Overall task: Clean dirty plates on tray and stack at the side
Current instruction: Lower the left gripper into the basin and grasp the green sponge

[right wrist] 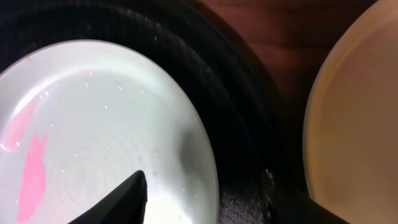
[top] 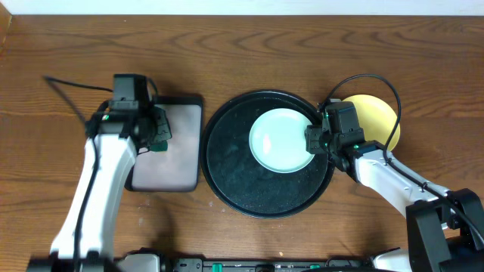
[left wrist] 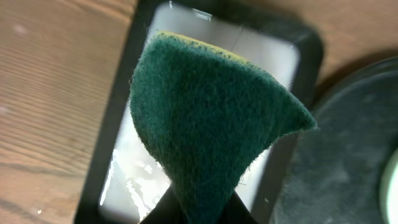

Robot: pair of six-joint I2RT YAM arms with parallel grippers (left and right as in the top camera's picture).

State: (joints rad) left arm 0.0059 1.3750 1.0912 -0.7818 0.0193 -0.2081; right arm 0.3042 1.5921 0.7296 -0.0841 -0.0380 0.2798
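Overhead: round black tray point(top: 227, 162) sat at centre of the wooden table point(top: 242, 45). One mint green plate point(top: 281, 140) lay inside it, toward the upper right, its right edge close to the tray's rim. A pale yellow plate point(top: 376, 119) lay on the bare table just beyond the tray's right rim, partly covered by the right arm and its cable. No other plate could be made out.

Right gripper point(right wrist: 202, 190): jaws apart. Right wrist view showed one finger point(right wrist: 127, 196) low over the plate's inner surface and the other over the tray's rim, with the plate's edge in the gap between them. Whether either finger touched the plate could not be told. Pink smears showed on the left part of the plate, with small droplets scattered across it. The yellow plate filled the right edge of that frame, with dark wood between it and the tray.

Left gripper point(left wrist: 199, 214): clamped on the narrow end of a dark green scouring sponge point(left wrist: 211, 124), whose yellow backing showed along the top edge. The sponge hung over a rectangular black tray point(top: 178, 162) with a grey, glossy inside, left of the round tray and just beside it.
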